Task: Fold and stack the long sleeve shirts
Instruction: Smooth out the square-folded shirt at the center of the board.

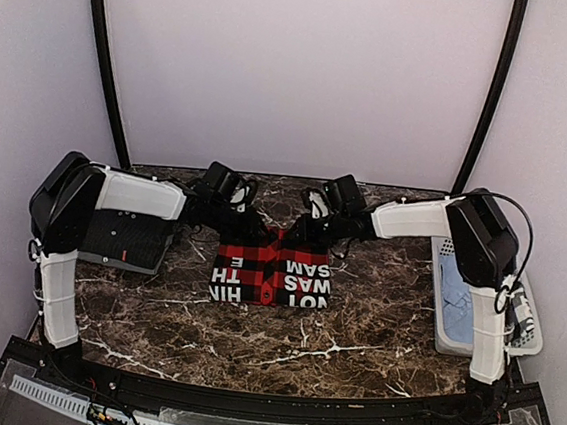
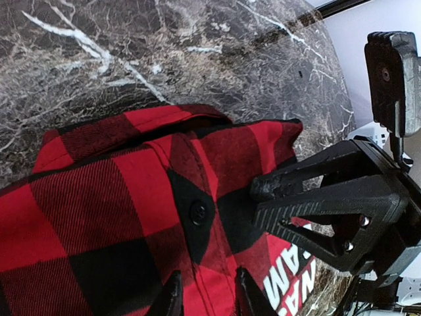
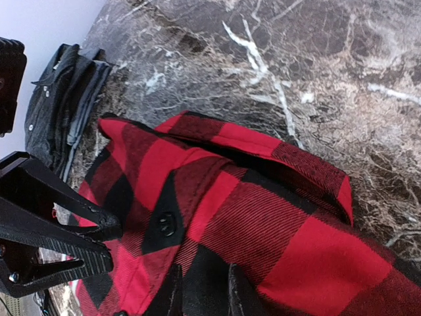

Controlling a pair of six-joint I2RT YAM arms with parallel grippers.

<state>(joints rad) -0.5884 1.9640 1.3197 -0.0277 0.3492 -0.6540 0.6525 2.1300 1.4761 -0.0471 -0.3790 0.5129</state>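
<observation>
Your left gripper (image 2: 208, 297) and right gripper (image 3: 204, 291): fingers narrowly parted on the flannel shirt (image 1: 273, 267); cannot tell if gripping. Both arms (image 1: 140, 194) angle inward.

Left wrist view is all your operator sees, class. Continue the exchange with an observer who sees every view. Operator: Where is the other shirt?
Observer: The charcoal shirt lies folded on the table's left side, apart from the flannel.
Operator: Anything on the right?
Observer: A white basket at the right edge, something pale blue inside.
Operator: The flannel's lettering?
Observer: Three white rows on its near half.
</observation>
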